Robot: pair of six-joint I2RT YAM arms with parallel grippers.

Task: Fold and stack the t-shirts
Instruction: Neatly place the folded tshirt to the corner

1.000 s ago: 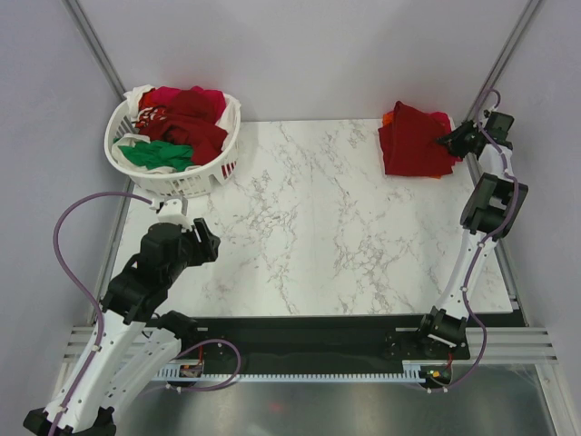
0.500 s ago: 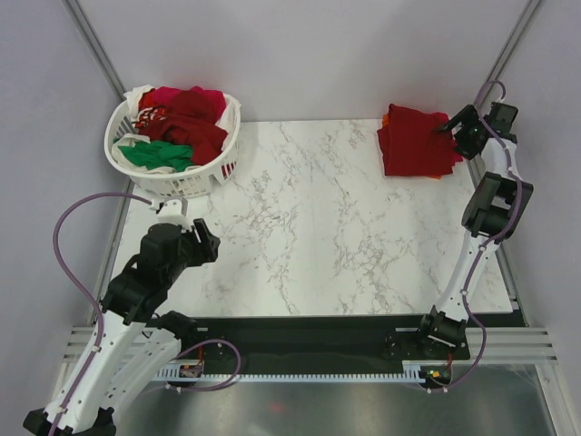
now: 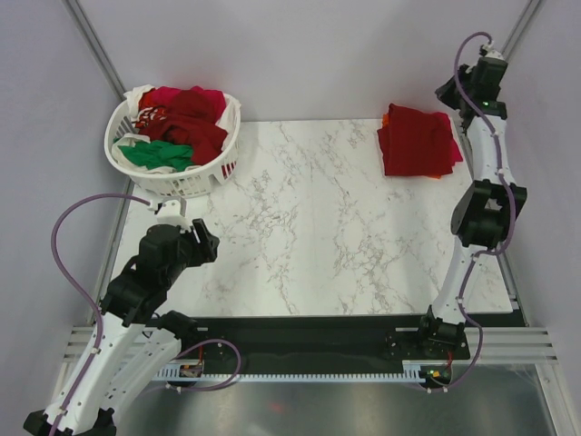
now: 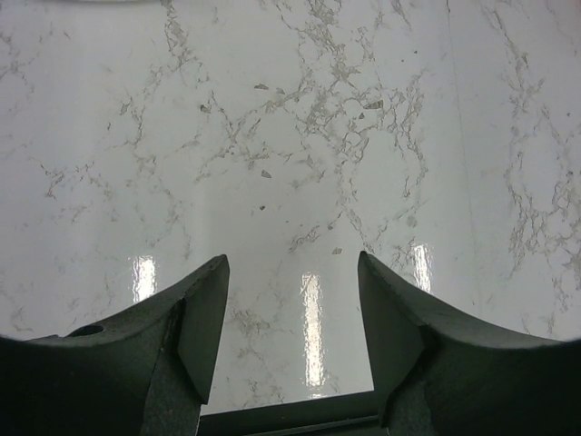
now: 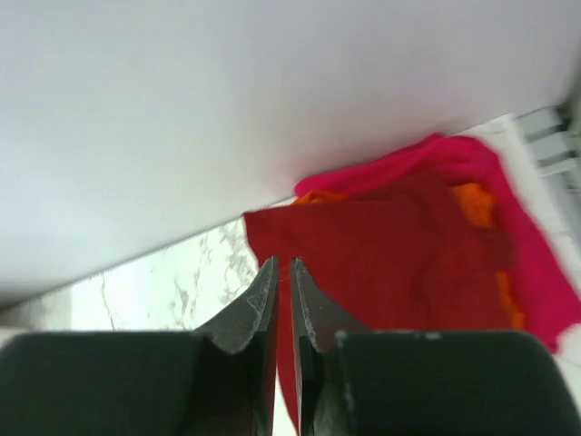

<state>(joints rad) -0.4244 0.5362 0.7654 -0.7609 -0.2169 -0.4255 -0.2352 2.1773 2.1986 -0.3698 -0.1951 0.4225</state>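
A folded dark red t-shirt [image 3: 416, 141] lies on top of a stack at the table's far right, with an orange t-shirt [image 3: 386, 116] edge showing beneath it. In the right wrist view the dark red shirt [image 5: 390, 263] covers the orange one [image 5: 472, 204] and a magenta one [image 5: 436, 159]. My right gripper [image 3: 451, 94] is raised above and behind the stack, shut and empty [image 5: 281, 263]. More shirts, dark red [image 3: 186, 123], green [image 3: 154, 154] and white [image 3: 136, 95], fill the basket. My left gripper [image 3: 204, 238] hangs open and empty over bare marble [image 4: 290, 263].
The white lattice basket [image 3: 172, 186] stands at the far left corner of the marble table [image 3: 318, 227]. Grey walls with metal frame posts [image 3: 95, 41] close in the back and sides. The table's near edge meets a black rail [image 3: 300, 331].
My right gripper has left the dark red shirt and risen up and back from the stack. The left arm has not moved.
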